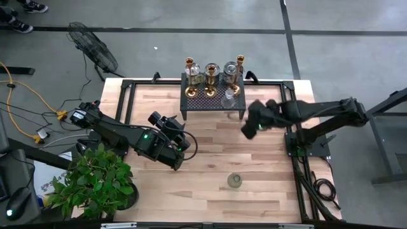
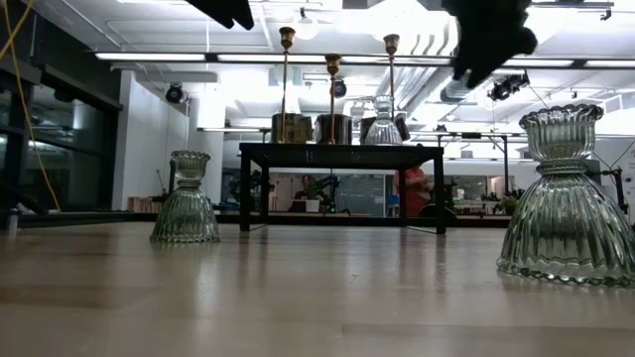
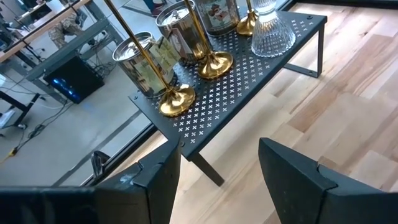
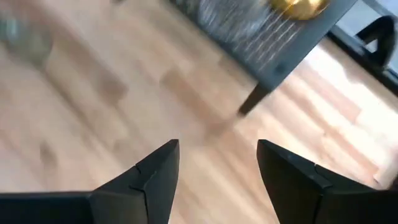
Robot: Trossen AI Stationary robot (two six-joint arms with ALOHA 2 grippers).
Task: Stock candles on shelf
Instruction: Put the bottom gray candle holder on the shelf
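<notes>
Both grippers, right (image 1: 250,129) and left (image 1: 179,160), hang open and empty between placements, so next I'd expect one to fetch the glass candle (image 1: 234,180) standing well away from the shelf (image 1: 213,97).

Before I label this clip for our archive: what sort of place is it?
Probably a robotics lab or workshop: a wooden table on a bare concrete floor with loose cables, a floor fan, and workbenches under strip lights behind.

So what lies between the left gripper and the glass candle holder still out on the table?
Nothing: in the high view only bare wood separates the left gripper from the glass candle holder on the table.
</notes>
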